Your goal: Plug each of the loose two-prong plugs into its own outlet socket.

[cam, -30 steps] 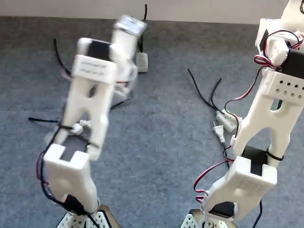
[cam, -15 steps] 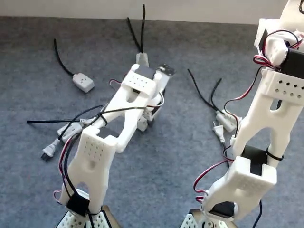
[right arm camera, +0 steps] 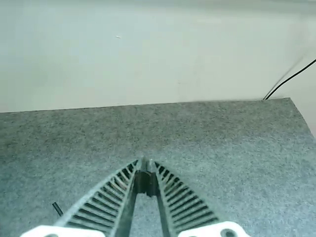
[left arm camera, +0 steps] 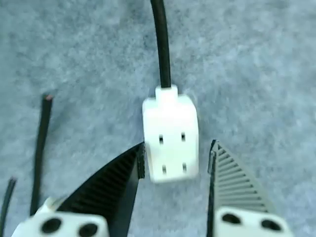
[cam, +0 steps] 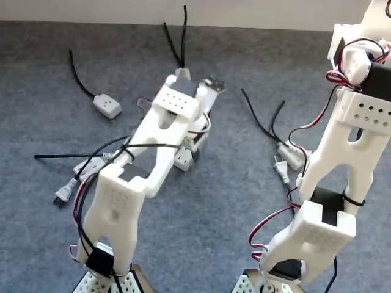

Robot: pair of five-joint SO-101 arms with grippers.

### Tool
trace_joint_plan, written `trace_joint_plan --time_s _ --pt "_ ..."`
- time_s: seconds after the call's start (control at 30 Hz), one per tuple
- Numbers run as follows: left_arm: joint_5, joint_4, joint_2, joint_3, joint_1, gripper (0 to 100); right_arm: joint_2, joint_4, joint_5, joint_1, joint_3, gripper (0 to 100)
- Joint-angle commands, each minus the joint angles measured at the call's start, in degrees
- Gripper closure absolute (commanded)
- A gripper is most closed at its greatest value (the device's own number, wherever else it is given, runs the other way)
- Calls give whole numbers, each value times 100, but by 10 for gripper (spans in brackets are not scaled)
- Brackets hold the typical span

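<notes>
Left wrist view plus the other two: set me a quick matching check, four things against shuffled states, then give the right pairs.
1. left pincer
2. right pincer
3. white socket
4. white two-prong plug

A. shut
B. loose on the carpet, not plugged in
C. open
D. lies in the left pincer's gap, not yet gripped

Pairs: 1-C, 2-A, 3-D, 4-B

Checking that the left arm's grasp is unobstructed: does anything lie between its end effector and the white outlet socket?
Nothing visible does. The left end effector is open, and the outlet socket lies on the carpet with its near end between the jaws; its black cord leaves from the far end.
</notes>
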Motion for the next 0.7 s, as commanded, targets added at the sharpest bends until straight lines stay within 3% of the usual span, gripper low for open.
trace_joint_plan --time_s 0.0,0.27,0.53,0.67 --pt "44 484 -1147 -119 -435 779 -127 -13 62 57 -233 989" --pt "97 589 -2413 92 -2167 779 -119 40 448 40 -224 989" --pt "1266 589 -3037 2070 -3046 779 -119 48 448 -136 -207 989" --pt "1099 589 -3556 2976 -3495 779 -119 48 448 -180 -198 989"
